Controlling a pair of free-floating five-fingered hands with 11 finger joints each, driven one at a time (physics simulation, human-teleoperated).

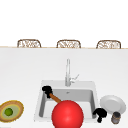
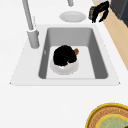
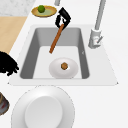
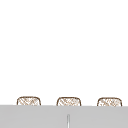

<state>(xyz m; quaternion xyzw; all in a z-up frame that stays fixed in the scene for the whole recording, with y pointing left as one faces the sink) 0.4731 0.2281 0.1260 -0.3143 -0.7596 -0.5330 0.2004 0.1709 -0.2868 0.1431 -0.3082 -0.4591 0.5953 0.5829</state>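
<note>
left hand (image 1: pixel 46 89): curled round the top end of a brown stick (image 3: pixel 56 38), over the far-left part of the sink (image 1: pixel 40 100); the stick slants down into the basin.
white bowl (image 3: pixel 62 68): sits on the sink floor with a small brown lump (image 3: pixel 64 65) in it; the stick's lower end stops just short of the rim.
right hand (image 1: pixel 100 114): hangs at the sink's near-right corner, fingers curled and holding nothing, just beside a dark jar (image 1: pixel 115 117) and a white plate (image 1: pixel 113 103).
risk: held only at its top end, the stick may swing or slip, knock the bowl or scrape the basin wall.
risk, right side: a careless move of the idle hand may tip the jar.
hidden: a big red ball shape (image 1: pixel 67 114) covers the bowl in the front view; what the stick's tip carries is hard to tell.
cut off: a yellow-rimmed dish (image 1: pixel 11 110) with a green fruit (image 1: pixel 8 111), at the left edge.
</note>
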